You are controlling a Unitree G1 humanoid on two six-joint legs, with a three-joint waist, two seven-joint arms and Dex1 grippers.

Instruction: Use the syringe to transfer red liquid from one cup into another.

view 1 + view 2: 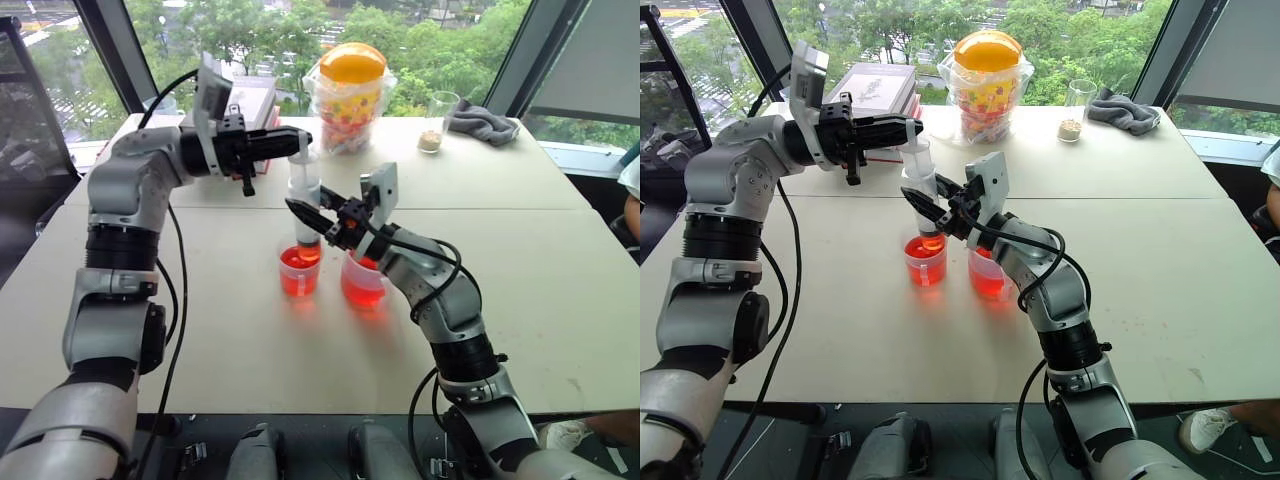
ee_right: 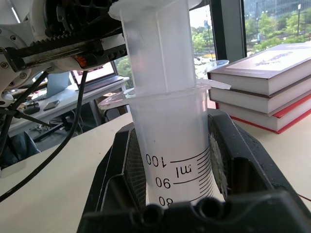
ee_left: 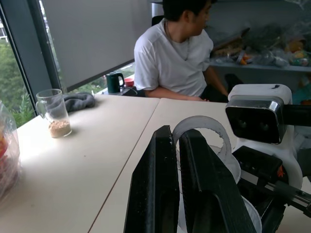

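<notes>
The syringe stands upright with its tip dipped into the smaller cup, which holds red liquid. My right gripper is shut around the clear barrel, near the 100 ml mark. From the left, my left gripper reaches in level and is shut on the white plunger top. The wider cup, also holding red liquid, stands just right of the smaller one, partly hidden by my right wrist.
At the table's back are a stack of books, a bag holding a yellow-lidded jar, a glass with brown grains and a grey cloth. A person in a white shirt sits at the table's right end.
</notes>
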